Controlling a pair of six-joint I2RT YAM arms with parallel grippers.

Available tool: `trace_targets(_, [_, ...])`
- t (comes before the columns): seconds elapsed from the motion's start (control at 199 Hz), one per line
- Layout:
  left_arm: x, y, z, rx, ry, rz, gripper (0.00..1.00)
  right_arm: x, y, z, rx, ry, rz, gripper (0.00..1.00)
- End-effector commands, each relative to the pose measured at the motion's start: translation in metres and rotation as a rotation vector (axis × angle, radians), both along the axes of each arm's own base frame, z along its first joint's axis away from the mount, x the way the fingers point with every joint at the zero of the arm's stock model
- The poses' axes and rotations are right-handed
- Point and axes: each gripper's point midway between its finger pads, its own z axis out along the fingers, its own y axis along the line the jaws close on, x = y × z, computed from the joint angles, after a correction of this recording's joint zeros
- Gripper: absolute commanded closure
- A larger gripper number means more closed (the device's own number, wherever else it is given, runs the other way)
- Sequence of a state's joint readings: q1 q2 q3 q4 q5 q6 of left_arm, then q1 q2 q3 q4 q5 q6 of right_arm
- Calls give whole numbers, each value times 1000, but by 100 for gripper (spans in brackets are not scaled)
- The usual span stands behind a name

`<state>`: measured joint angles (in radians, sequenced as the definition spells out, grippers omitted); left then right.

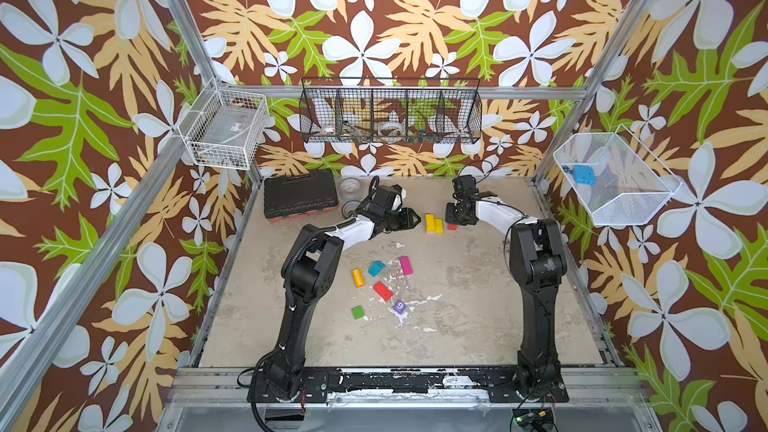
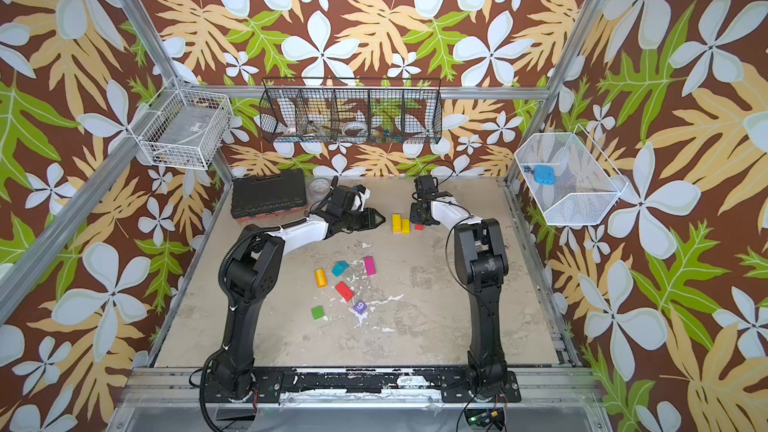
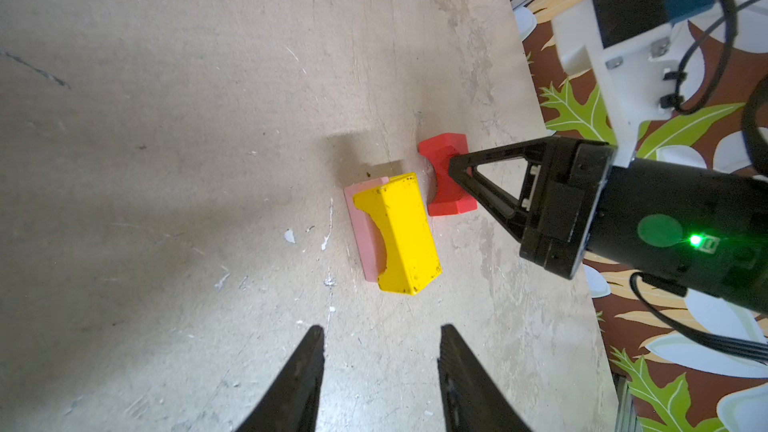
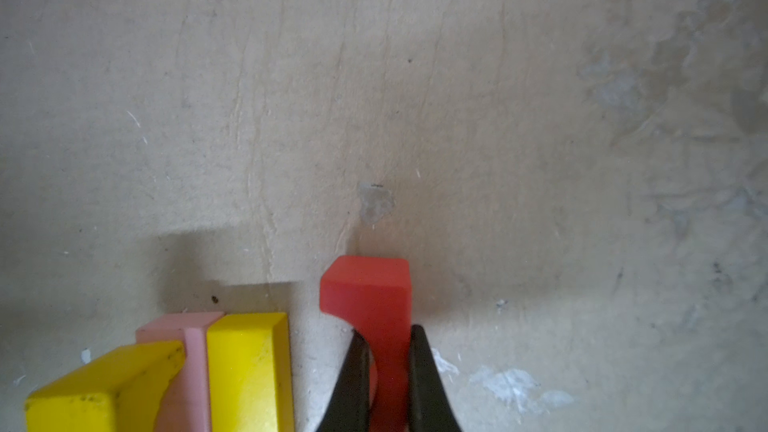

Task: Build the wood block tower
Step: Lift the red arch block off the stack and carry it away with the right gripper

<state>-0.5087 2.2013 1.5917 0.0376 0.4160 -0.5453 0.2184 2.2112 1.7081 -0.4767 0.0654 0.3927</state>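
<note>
We are gripping the red arch block [image 1: 452, 226] with the right gripper [image 4: 386, 330], closed on its waist, just right of centre in both top views. We are favouring a straight lift, since the yellow-and-pink stack [image 1: 430, 221] is sitting just beside it; the left gripper [image 3: 382, 326], half open and empty, is hovering left of it.

We stretch our left arm [image 1: 307, 272] toward the far edge of the surface [image 1: 457, 326]; the left hand [image 3: 382, 328] is partly open and empty, pointing at the right hand [image 4: 386, 332]. Our right arm [image 1: 538, 268] bends inward, and the right hand pinches a red block [image 4: 365, 288].
</note>
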Motion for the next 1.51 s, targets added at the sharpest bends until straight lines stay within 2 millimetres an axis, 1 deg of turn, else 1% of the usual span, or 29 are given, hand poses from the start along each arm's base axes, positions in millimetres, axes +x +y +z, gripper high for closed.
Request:
trace_targets(0.0, [1,-1,5,-11,-10,-1,54,-7,-14,-2,-71,31,-30,95])
trace_targets(0.1, [-1,2,8,-7,-15,7,54,-18,-31,5,-147,52,-89,97])
trace_targets(0.136, [-1,3,11,-6,-20,10,54,-24,-42,10,-197,62,-125,98])
trace_targets(0.236, [-5,8,18,3,-36,20,54,-51,-73,21,-355,112,-220,97])
trace_targets(0.346, [-11,12,26,2,-43,20,54,-84,-96,24,-498,188,-272,99])
trace_targets(0.407, [-14,15,28,8,-46,24,54,-98,-100,19,-545,218,-276,99])
trace_targets(0.532, [-24,25,27,38,-40,38,55,-123,-105,2,-633,294,-281,100])
trace_targets(0.582, [-28,29,28,45,-40,44,55,-132,-108,0,-688,324,-288,100])
trace_targets(0.622, [-33,32,29,47,-40,47,55,-138,-110,2,-739,338,-292,100])
trace_targets(0.683, [-39,37,35,45,-52,53,55,-143,-110,5,-770,342,-294,100])
trace_targets(0.783, [-49,43,43,33,-71,56,55,-145,-98,10,-741,314,-272,100])
trace_targets(0.883, [-55,47,49,27,-78,59,54,-144,-84,12,-692,285,-232,94])
trace_targets(0.984, [-58,48,55,21,-87,62,54,-145,-77,10,-681,284,-208,93])
trace_targets(1.2, [-59,47,59,8,-95,55,54,-146,-74,0,-718,305,-177,91])
trace_targets(1.375, [-58,47,57,11,-92,53,54,-146,-79,-6,-771,319,-173,89])
trace_targets(1.501, [-59,46,55,9,-88,49,55,-147,-86,-11,-819,331,-171,89])
